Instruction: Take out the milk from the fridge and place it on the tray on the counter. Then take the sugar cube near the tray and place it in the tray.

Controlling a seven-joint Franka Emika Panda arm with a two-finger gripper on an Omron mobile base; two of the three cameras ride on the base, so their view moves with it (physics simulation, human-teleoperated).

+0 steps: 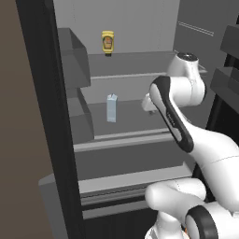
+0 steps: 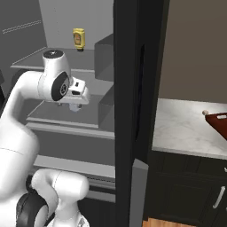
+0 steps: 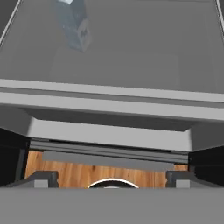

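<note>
The fridge (image 1: 140,28) stands open. The milk (image 1: 112,107), a small pale blue-grey carton, stands upright on the middle shelf toward the back left; it also sits at the top left of the hand view (image 3: 74,24). My gripper (image 3: 111,178) hovers over the front lip of that shelf, open, with nothing between its fingertips (image 3: 41,177). It is well short of the milk and to its right. In the right base view the hand (image 2: 74,95) hangs above the same shelf. The tray (image 2: 219,123) lies on the counter (image 2: 186,128), cut by the right edge. The sugar cube (image 2: 205,112) rests just left of it.
A yellow jar (image 1: 108,42) with a brown label stands on the upper shelf. Grey door bins (image 1: 74,60) line the left side of the fridge. The dark fridge door edge (image 2: 126,88) stands between the shelves and the counter. Wooden floor (image 3: 87,173) shows below the fridge.
</note>
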